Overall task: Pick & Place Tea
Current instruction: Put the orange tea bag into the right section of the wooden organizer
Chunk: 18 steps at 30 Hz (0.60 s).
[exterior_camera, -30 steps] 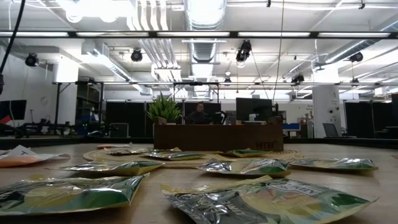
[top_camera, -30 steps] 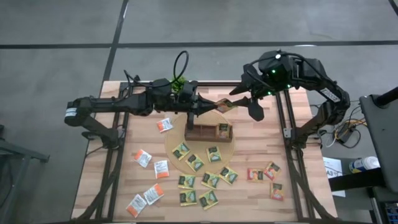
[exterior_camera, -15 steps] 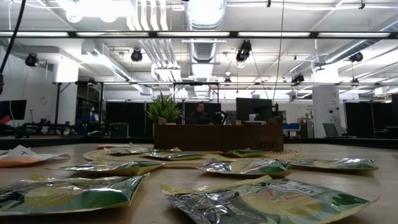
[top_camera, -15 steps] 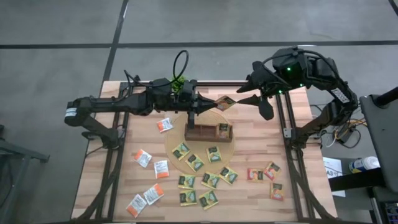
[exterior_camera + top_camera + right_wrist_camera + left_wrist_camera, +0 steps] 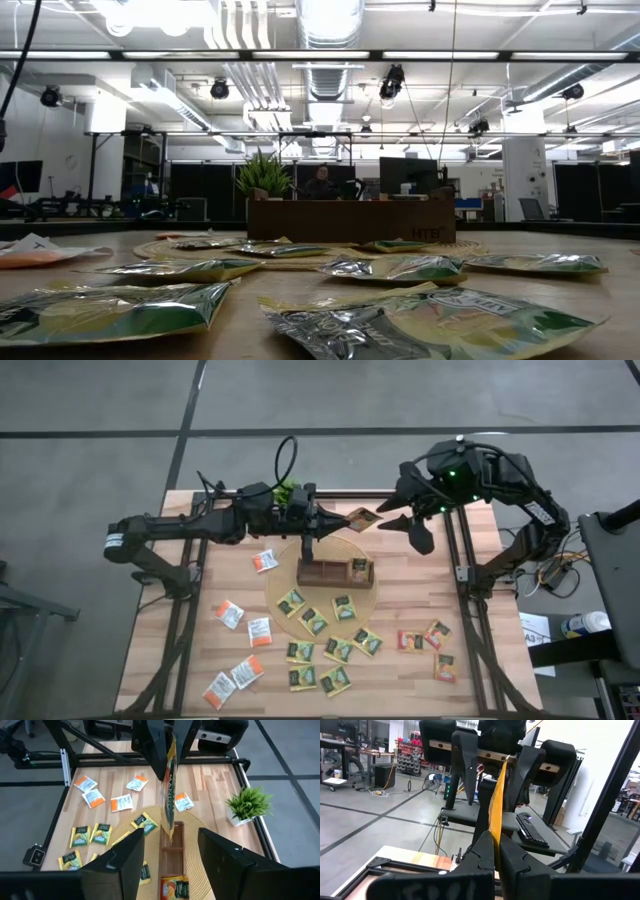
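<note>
My left gripper (image 5: pixel 343 522) reaches level toward the table's right above the far rim of the round mat and is shut on a dark-and-yellow tea sachet (image 5: pixel 362 520). My right gripper (image 5: pixel 400 518) faces it from the right, open, with one finger on each side of the sachet's free end and clear of it. In the right wrist view the sachet (image 5: pixel 170 785) shows edge-on beyond my open right gripper (image 5: pixel 172 865). Several more sachets of all three kinds lie flat on the table (image 5: pixel 320 650). The brown tray (image 5: pixel 335 572) has one sachet (image 5: pixel 358 566) in a compartment. My left gripper pinches the sachet between its two fingers (image 5: pixel 482 852) at the sachet's left end (image 5: pixel 495 827). The fingers come level from the table's left. The sachet is lifted clear and sticks out past the fingertips toward the right gripper.
The tray sits on a round woven mat (image 5: pixel 370 600). A small potted plant (image 5: pixel 288 490) stands near the far edge beside the left arm. White-and-orange sachets lie to the left (image 5: pixel 245 650), red-pink ones to the right (image 5: pixel 430 645). Bare wood shows around the right edge (image 5: pixel 420 575).
My right gripper drew back from the sachet toward the table's right edge, then came a little way back toward it, open throughout. My left gripper kept hold of the sachet and nudged it slightly toward the far edge.
</note>
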### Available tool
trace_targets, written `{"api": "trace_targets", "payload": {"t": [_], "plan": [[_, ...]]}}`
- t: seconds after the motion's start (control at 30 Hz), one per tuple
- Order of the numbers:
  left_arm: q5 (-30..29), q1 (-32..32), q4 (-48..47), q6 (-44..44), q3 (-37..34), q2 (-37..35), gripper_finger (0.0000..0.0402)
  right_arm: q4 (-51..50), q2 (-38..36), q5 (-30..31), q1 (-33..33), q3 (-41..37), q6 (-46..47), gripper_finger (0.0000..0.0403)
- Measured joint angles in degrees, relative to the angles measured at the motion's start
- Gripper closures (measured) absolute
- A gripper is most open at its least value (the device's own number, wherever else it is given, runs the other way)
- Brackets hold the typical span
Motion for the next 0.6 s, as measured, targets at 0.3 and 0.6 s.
{"api": "trace_targets", "payload": {"t": [0.3, 0.6], "plan": [[0.0, 0.04, -0.07, -0.02, 0.02, 0.0, 0.0401, 0.08, 1.45, -0.07, 0.0, 0.0, -0.97, 0.024], [0.0, 0.02, -1.51, -0.04, 0.04, 0.0, 0.0401, 0.24, 1.06, -0.62, 0.0, 0.04, -0.62, 0.0337]]}}
